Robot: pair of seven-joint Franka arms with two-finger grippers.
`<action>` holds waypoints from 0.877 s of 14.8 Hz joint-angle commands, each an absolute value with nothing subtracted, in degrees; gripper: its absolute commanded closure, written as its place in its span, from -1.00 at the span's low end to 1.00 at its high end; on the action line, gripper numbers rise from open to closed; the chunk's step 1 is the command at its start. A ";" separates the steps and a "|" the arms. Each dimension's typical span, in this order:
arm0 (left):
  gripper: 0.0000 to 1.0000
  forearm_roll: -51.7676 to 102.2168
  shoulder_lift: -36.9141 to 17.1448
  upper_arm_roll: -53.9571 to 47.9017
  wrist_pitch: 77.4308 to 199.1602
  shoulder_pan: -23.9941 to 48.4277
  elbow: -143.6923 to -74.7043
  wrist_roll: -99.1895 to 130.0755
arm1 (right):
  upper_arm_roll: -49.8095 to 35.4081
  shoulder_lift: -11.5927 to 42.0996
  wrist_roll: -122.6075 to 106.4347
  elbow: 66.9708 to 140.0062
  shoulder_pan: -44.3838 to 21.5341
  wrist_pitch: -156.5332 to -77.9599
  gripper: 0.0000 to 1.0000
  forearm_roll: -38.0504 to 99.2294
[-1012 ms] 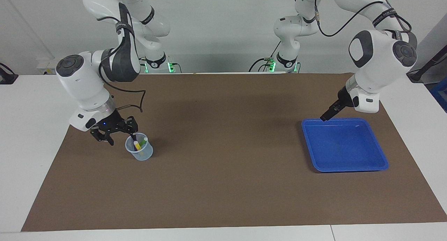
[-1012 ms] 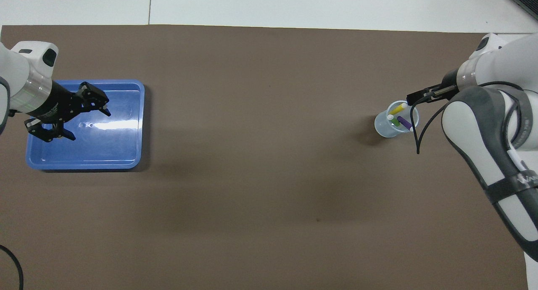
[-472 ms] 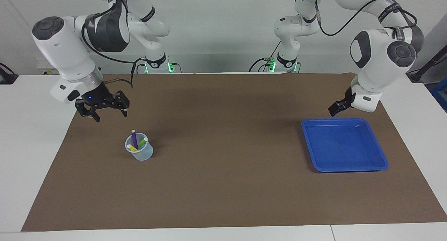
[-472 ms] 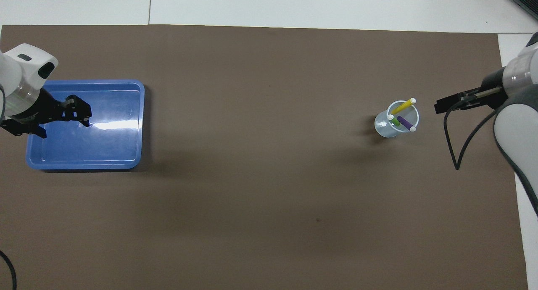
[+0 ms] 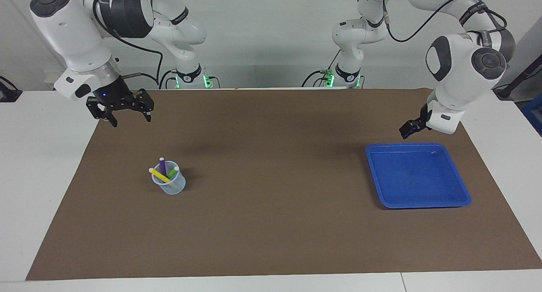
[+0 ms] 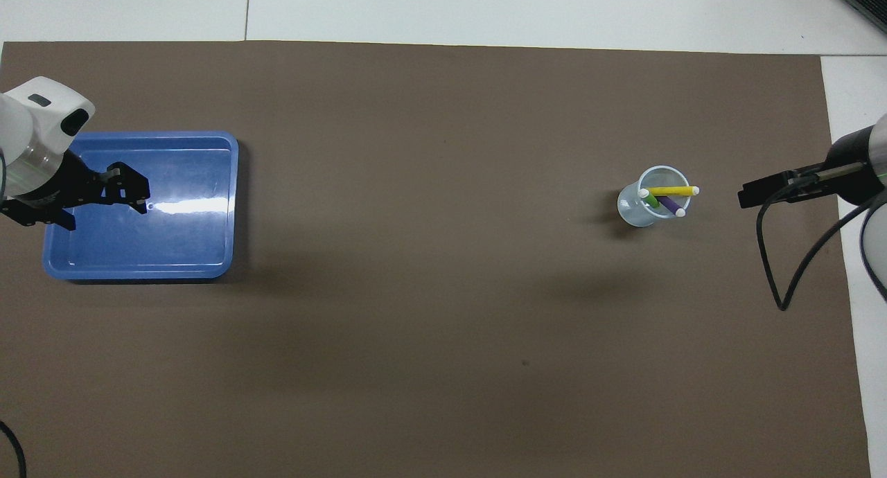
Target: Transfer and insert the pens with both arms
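All three pens stood in the clear cup [image 5: 169,183], which sat on the brown mat [image 5: 271,224] toward the right arm's end of the table: the yellow pen [image 5: 159,175] lay tilted across the rim with its pale cap poking out over the edge, the purple pen [image 5: 162,166] leaned more upright, and the green pen [image 5: 172,172] rested against the wall of the cup. Well apart from the cup, toward the left arm's end, the blue tray [image 5: 459,186] held no pens, so the transfer and insertion looked finished, with nothing left but for the arms to clear off. The right gripper [image 5: 125,111] hung in the air well apart from the cup, over the right arm's end of the mat, its fingers spread wide and carrying nothing. The left gripper [image 5: 410,129] hovered far from the cup, over the tray's rim on the robots' side, and also carried nothing; its fingers were spread wide.
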State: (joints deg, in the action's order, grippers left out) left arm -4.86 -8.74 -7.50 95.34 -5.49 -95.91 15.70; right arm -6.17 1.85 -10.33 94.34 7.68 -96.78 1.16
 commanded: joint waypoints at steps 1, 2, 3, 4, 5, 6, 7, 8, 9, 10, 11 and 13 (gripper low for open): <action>-1.00 -0.98 -5.27 -7.38 97.03 -5.98 -96.95 14.24 | -6.68 1.41 -9.05 94.92 8.09 -95.11 -1.00 -0.44; -1.00 -0.97 -4.66 -7.30 96.77 -5.80 -96.68 14.24 | -6.59 1.67 -8.97 94.66 8.00 -94.31 -1.00 -0.53; -1.00 -0.53 -3.35 -7.47 96.59 -5.97 -96.94 13.89 | -6.59 2.02 -8.44 94.22 7.91 -94.13 -1.00 -0.53; -1.00 -0.44 -1.86 -7.38 95.98 -5.98 -97.29 12.76 | -6.68 2.20 -7.92 93.26 7.82 -93.61 -1.00 -0.88; -1.00 -0.44 -0.89 -7.38 95.02 -5.89 -97.47 11.00 | -6.77 2.55 -7.65 92.47 7.56 -92.99 -1.00 -1.75; -1.00 -0.44 -0.01 -7.30 93.79 -5.54 -97.56 8.99 | -6.77 3.33 -7.65 92.03 7.56 -92.99 -1.00 -2.11; -1.00 -0.44 0.87 -7.29 93.17 -5.45 -97.91 7.14 | -6.85 3.43 -7.47 92.11 7.56 -92.81 -1.00 -2.11; -1.00 -0.44 1.57 -7.29 92.99 -5.45 -99.13 5.38 | -6.77 3.43 -7.38 92.20 7.47 -92.73 -1.00 -2.11; -1.00 -0.44 2.19 -7.29 94.03 -5.36 -100.79 5.19 | -6.85 3.43 -7.38 92.20 7.47 -92.64 -1.00 -2.02; -1.00 -0.44 2.98 -7.38 94.56 -5.36 -102.29 4.92 | -6.86 3.34 -7.38 92.28 7.56 -92.64 -1.00 -2.02; -1.00 -0.44 3.08 -7.38 94.74 -5.10 -102.48 4.92 | -6.86 3.25 -7.38 92.37 7.56 -92.55 -1.00 -2.02; -1.00 0.17 2.99 -7.38 94.92 -4.92 -102.30 4.92 | -6.86 3.16 -7.38 92.55 7.38 -92.46 -1.00 -2.02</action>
